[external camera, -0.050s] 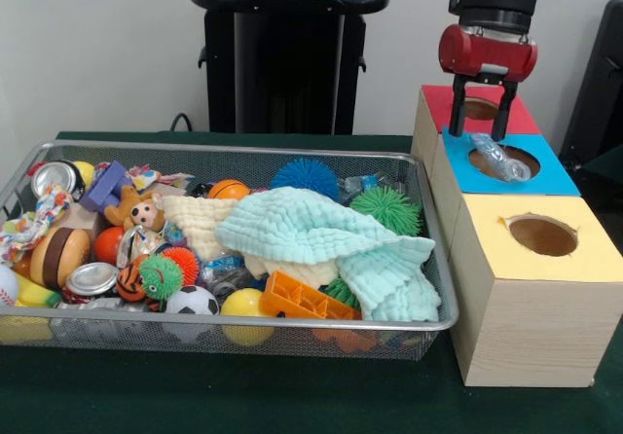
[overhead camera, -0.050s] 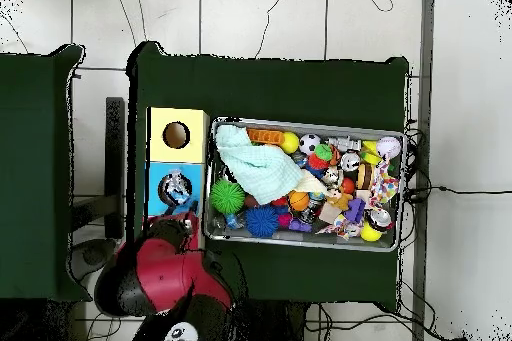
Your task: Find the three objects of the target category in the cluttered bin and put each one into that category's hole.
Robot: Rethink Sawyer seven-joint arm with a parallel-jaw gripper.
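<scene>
crumpled plastic bottle [external camera, -0.050s: 501,158] in blue box's hole [external camera, -0.050s: 504,162]

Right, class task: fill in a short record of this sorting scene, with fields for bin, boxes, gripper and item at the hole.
bin: wire mesh bin full of toys, pale green cloth on top
boxes: red-topped, blue-topped, yellow-topped wooden boxes, each with a round hole
gripper: open, above the blue box
item: crumpled clear plastic bottle lying at the blue hole
</scene>
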